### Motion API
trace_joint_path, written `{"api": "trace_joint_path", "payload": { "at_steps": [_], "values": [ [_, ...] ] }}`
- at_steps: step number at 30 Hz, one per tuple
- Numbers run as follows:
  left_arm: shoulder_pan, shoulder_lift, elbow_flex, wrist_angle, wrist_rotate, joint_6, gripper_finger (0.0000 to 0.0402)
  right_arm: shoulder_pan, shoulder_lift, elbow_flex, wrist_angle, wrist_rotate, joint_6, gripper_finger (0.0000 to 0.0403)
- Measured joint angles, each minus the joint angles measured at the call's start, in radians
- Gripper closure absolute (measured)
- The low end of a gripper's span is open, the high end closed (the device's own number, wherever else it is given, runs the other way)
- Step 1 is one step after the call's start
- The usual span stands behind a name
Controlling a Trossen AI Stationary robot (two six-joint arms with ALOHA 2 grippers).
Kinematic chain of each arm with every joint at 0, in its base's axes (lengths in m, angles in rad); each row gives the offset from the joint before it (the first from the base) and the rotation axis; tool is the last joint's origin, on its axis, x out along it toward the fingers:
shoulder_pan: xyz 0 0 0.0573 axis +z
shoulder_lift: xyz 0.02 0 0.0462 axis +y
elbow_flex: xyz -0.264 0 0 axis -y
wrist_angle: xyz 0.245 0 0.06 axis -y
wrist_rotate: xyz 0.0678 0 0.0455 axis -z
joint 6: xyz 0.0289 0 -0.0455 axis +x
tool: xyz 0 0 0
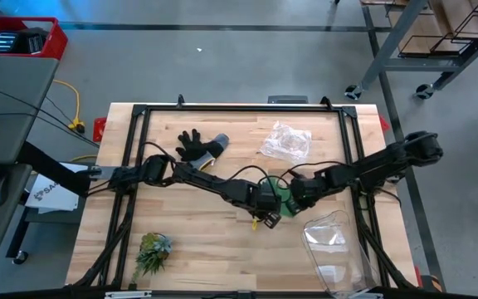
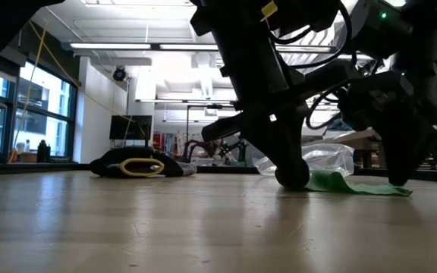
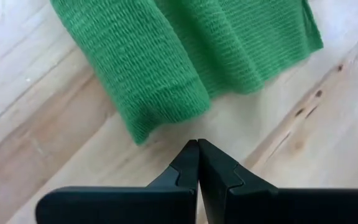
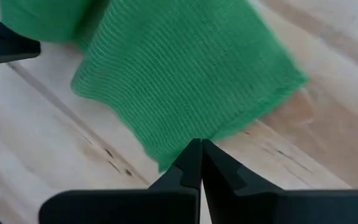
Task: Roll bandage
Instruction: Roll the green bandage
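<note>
Bandage [image 1: 284, 199]: mid-green knitted strip, soft and ribbed, lying flat and partly folded on the pale wooden table [image 1: 197, 241], right of centre, between the two grippers.

Left gripper [image 3: 197, 144]: dark fingers pressed together, tips just short of the bandage's folded edge, holding nothing.

Right gripper [image 4: 201, 144]: fingers likewise closed, tips at the cloth's edge; whether any weave is pinched cannot be told.

Glove [image 1: 199, 146]: black and grey, far side.

Clear plastic wrap [image 1: 286, 141]: crumpled.

Plant tuft [image 1: 153, 250]: spiky, near edge.

Bandage mostly hidden under the arms from above.
</note>
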State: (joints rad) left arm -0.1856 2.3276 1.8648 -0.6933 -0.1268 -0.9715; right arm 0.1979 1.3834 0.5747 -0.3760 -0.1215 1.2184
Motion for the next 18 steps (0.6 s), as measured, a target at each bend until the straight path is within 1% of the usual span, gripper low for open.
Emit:
{"api": "trace_joint_path", "payload": {
  "at_steps": [3,6,9,14,18],
  "values": [
    [0.0,0.0,0.0,0.0,0.013,-0.023,0.0402,0.002,0.039,0.0,0.064,0.001,0.015,0.0403],
    [-0.003,0.0,0.0,-0.003,0.034,-0.007,0.0401,0.001,0.046,0.0,0.098,0.005,0.022,0.0403],
    [-0.007,-0.014,0.0,-0.025,0.042,0.049,0.0401,0.005,0.043,0.0,0.064,0.006,0.021,0.0403],
    [-0.006,-0.066,0.0,-0.079,0.026,0.157,0.0401,0.021,0.036,0.004,-0.063,0.008,0.021,0.0403],
    [0.011,-0.1,0.001,-0.082,0.005,0.256,0.0401,0.036,0.015,0.002,-0.093,0.011,0.029,0.0403]
  ]
}}
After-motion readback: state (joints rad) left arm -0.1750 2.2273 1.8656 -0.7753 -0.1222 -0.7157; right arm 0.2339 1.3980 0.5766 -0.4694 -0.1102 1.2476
